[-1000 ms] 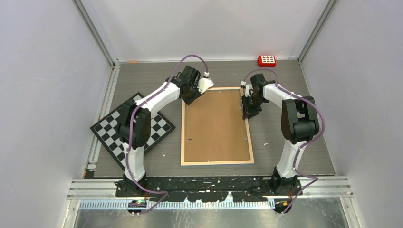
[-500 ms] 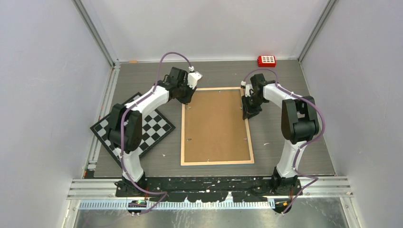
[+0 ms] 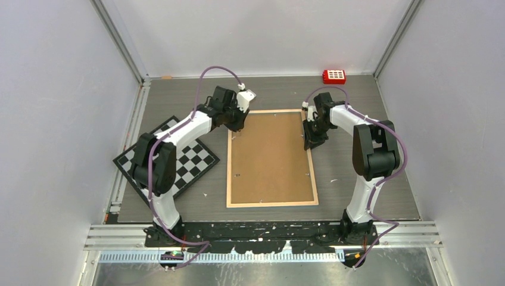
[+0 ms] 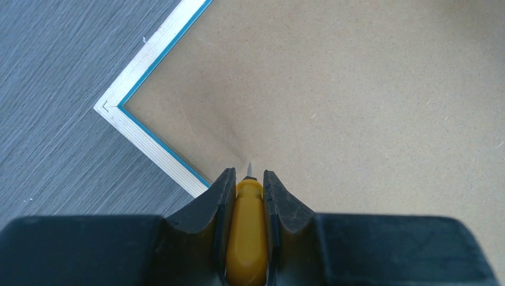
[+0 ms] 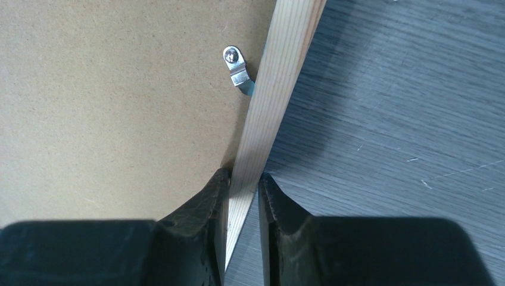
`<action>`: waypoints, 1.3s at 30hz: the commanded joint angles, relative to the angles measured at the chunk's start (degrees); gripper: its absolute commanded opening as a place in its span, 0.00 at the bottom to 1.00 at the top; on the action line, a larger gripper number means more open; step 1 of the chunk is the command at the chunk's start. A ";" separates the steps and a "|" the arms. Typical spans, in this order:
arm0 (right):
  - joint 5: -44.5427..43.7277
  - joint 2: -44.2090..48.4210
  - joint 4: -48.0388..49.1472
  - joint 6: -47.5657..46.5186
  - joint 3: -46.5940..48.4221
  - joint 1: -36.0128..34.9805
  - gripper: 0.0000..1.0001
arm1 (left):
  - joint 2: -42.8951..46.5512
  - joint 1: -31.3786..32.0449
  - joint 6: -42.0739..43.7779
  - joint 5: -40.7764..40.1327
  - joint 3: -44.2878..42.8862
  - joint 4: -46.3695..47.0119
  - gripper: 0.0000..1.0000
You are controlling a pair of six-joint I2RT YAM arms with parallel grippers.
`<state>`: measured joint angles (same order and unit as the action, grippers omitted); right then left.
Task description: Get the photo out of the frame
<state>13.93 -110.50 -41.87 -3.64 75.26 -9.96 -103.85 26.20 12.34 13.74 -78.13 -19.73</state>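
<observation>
The frame (image 3: 271, 158) lies back-up, long axis near to far, photo hidden beneath. The right gripper (image 5: 244, 179) clamps its right edge; the left gripper (image 4: 247, 179), at the far-left corner, pinches a yellow tool (image 4: 245, 238).

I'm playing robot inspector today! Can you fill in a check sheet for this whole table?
Surface: grey wood-grain table.
Job's things: frame lies back up, brown fibreboard showing, metal clip by its edge; photo not seen.
Clutter: chequered board at left; red keypad-like block at far edge.
Grippers: left gripper shut on a yellow-handled pointed tool near the frame's corner; right gripper shut on the frame's wood edge.
Cables: purple cables run along both arms.
Surroundings: pale walls, metal rails.
</observation>
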 commanded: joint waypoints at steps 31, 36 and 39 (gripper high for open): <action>0.30 -4.18 -4.16 -1.11 -2.05 -1.34 0.14 | 1.04 1.56 1.56 -1.35 -3.69 -10.46 0.00; 0.02 -4.22 -4.19 -1.17 -1.89 -1.33 0.14 | 1.28 2.04 -0.82 -1.29 -4.34 -10.11 0.00; -1.17 -4.27 -4.24 -1.78 -1.81 -1.28 0.12 | 2.04 1.65 -2.24 -0.57 -5.53 -10.36 0.00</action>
<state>14.00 -110.65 -42.19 -3.11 75.59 -9.91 -103.85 27.92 13.06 10.70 -80.23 -29.54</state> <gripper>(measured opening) 0.257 0.213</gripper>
